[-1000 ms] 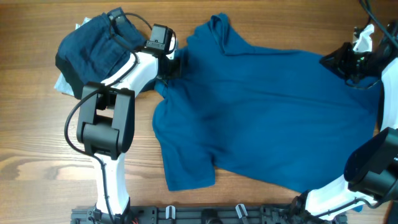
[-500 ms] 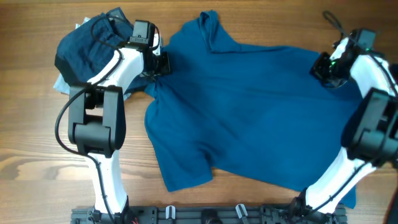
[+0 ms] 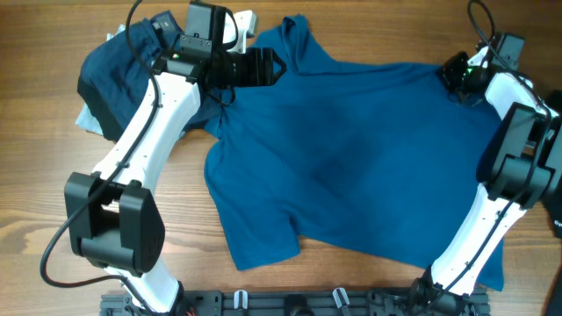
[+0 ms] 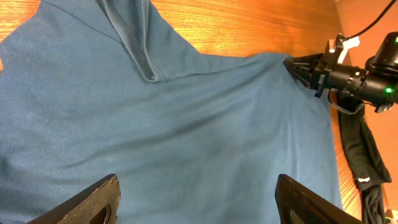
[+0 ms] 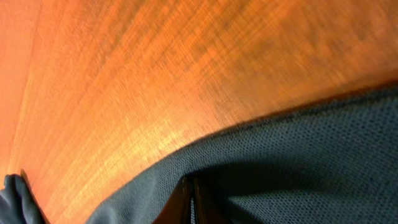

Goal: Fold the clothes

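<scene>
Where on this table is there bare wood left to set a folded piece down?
The table is bare left of the blue shirt, below the dark pile, though the left arm crosses it. There is also a strip beyond the shirt between far sleeve and right gripper. Centre and right are covered.

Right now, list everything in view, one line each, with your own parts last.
shirt: one, blue, spread flat across the middle of the table, collar toward the left
pile of clothes: one, dark navy, far left corner, beside the shirt
cloth: one, light blue, showing from under the pile's left edge
garment: one, black, past the shirt's right edge, seen from the left wrist
table: one, brown wood, under everything
rail: one, black, along the near edge
left gripper: one, black on a white arm, open over the shirt near the collar
right gripper: one, black on a white arm, pinching the shirt's far right corner
</scene>
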`<state>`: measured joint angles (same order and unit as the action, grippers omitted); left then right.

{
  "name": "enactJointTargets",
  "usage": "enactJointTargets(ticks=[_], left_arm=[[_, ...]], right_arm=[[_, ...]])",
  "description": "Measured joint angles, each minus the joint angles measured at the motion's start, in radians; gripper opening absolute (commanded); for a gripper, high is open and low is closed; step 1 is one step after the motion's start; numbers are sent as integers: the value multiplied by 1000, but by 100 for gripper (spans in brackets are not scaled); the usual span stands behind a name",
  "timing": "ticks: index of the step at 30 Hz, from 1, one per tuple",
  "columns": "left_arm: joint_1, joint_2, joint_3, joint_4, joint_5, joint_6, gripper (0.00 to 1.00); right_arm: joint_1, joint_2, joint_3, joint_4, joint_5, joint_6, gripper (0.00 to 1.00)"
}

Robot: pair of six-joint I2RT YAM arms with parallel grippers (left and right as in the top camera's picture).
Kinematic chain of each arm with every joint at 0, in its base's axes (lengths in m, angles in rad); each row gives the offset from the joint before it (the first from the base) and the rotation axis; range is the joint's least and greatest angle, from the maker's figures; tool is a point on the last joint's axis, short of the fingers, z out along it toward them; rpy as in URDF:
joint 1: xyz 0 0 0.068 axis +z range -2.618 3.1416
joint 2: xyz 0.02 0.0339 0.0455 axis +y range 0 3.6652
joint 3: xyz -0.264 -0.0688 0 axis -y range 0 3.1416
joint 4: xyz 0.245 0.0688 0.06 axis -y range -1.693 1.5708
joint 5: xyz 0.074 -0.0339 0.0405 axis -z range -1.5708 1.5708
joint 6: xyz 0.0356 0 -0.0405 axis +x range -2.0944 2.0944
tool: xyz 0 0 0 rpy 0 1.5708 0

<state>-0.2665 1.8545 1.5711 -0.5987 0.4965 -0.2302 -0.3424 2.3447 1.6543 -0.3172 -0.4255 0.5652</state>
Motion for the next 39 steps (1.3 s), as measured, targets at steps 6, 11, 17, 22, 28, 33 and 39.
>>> enactJointTargets(ticks=[6, 11, 17, 22, 28, 33, 39], left_arm=[[-2, -1, 0, -4, -6, -4, 81], [-2, -29, 0, -35, -62, 0, 82], [-2, -179, 0, -185, -158, 19, 80], [-2, -327, 0, -371, -228, 24, 77], [-2, -415, 2, -668, -319, -37, 76], [-2, -413, -160, -669, -354, -139, 79], [18, -405, -557, -500, -283, -293, 69]], right_arm=[[-15, 30, 108, -113, -72, -96, 14], [-110, -161, 114, -248, -166, -201, 31], [-189, -625, 151, -538, -152, -275, 86], [-175, -844, 160, -816, -121, -291, 100], [-175, -981, 144, -1089, -31, -295, 100], [-175, -1094, 0, -1117, 29, -292, 100], [-175, -1111, -398, -1012, 71, -264, 100]])
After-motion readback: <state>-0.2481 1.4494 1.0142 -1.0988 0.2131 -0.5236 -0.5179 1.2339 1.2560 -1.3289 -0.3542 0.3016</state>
